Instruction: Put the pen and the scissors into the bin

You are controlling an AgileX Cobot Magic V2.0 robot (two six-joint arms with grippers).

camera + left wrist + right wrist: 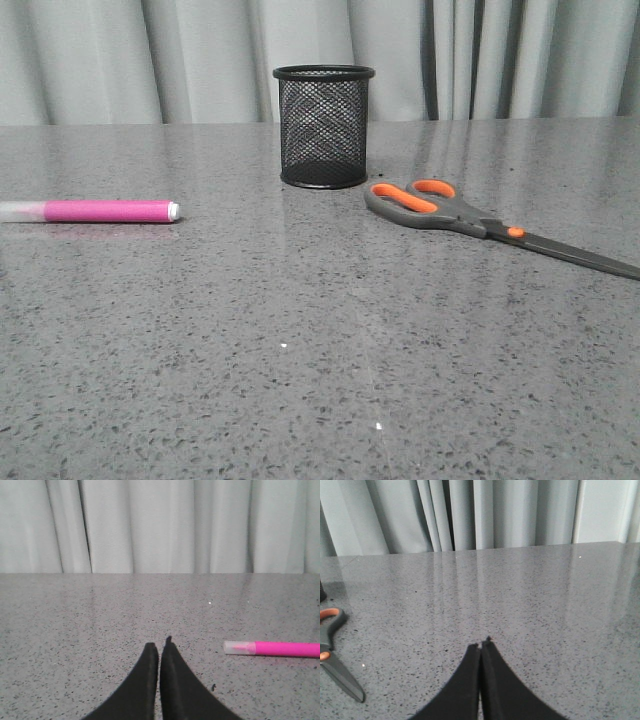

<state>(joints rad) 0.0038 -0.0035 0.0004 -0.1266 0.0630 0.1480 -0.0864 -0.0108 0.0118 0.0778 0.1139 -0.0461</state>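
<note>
A big grey speckled surface (300, 350) is stretching across the whole front view, with pale grey curtains (200, 60) hanging behind it.

The scissors (470, 220) are lying flat on the right side of the surface. Their orange-lined handles are pointing toward the bin, and their dark blades are pointing away to the right. They are sitting near the bin but not touching it.

The bin (323, 127) is standing upright near the back middle of the surface. It is a black mesh cup with a solid rim. I can see nothing sitting inside it.

The pen (95, 211) is lying flat on the left side, well apart from the bin. Its pink barrel is pointing toward the middle and its clear cap is pointing to the left edge.

The left end effector (160, 647) is hanging over bare surface near the pen's cap, with its two black fingers pressed together and holding nothing.

The right end effector (482, 644) is hanging to the side of the scissors, its fingers also pressed together and holding nothing.
</note>
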